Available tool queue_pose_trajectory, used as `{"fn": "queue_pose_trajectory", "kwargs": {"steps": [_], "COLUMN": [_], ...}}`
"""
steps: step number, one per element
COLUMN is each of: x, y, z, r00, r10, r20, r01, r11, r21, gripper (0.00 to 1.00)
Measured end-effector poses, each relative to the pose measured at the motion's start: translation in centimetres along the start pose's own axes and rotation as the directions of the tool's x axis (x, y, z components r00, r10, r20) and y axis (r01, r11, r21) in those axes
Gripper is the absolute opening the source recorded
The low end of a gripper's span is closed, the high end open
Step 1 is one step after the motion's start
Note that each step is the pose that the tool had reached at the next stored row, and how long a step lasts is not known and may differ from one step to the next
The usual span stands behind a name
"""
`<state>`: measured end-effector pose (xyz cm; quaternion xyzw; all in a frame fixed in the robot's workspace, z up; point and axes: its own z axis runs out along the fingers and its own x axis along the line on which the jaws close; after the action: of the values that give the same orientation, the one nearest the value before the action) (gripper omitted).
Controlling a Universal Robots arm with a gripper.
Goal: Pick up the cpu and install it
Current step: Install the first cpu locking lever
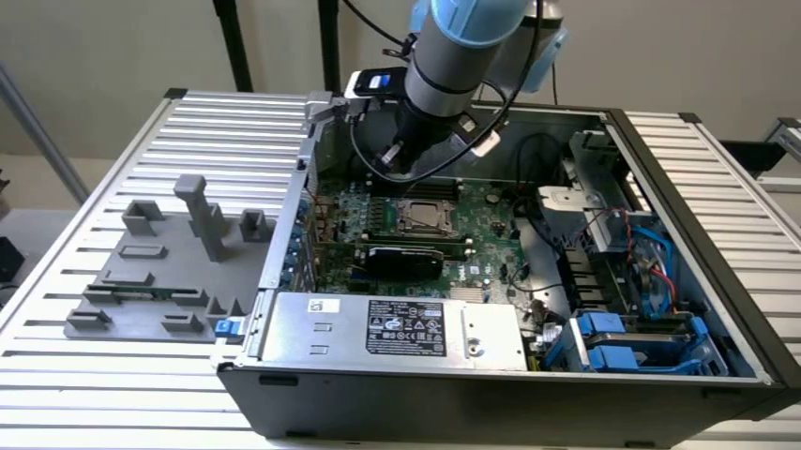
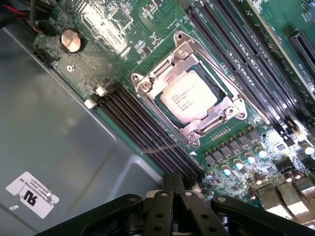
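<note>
Pale ribbed metal slats form the tabletop [image 1: 75, 375], and on it lies an open dark grey computer case [image 1: 501, 398] with beige walls behind. The black two-fingered gripper [image 2: 172, 184] on the grey-and-blue arm hangs inside the case, above the green motherboard [image 2: 98, 29]. Its fingers are pressed together with nothing between them, and it touches nothing. In the wrist view it hovers over the rows of long black memory slots [image 2: 138, 128], just beside the socket.

The cpu [image 2: 189, 98] sits flat in that socket, ringed by a bright silver metal retention frame [image 2: 147, 81]. Its top is a pale silver square with faint dark printed lines and a darker rim. In the exterior view the socket lies just below the gripper [image 1: 403, 161].

Near the case's front wall lies a large silver box with a black label [image 1: 394, 328], with blue plastic drive caddies [image 1: 626, 347] toward the exterior view's right. A grey moulded fixture with upright blocks [image 1: 163, 281] stands on the slats at the exterior view's left.
</note>
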<state>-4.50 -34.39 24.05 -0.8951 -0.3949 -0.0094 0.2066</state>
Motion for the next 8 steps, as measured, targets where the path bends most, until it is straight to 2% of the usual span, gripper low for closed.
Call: {"fn": "queue_pose_trajectory", "kwargs": {"steps": [8], "x": [-0.2], "y": [0.45], "z": [1.07], "r00": [1.0], "r10": [-0.002], "r20": [-0.0025], "r01": [0.002], "r11": [1.0], "r21": [-0.003], "gripper": [0.11]}}
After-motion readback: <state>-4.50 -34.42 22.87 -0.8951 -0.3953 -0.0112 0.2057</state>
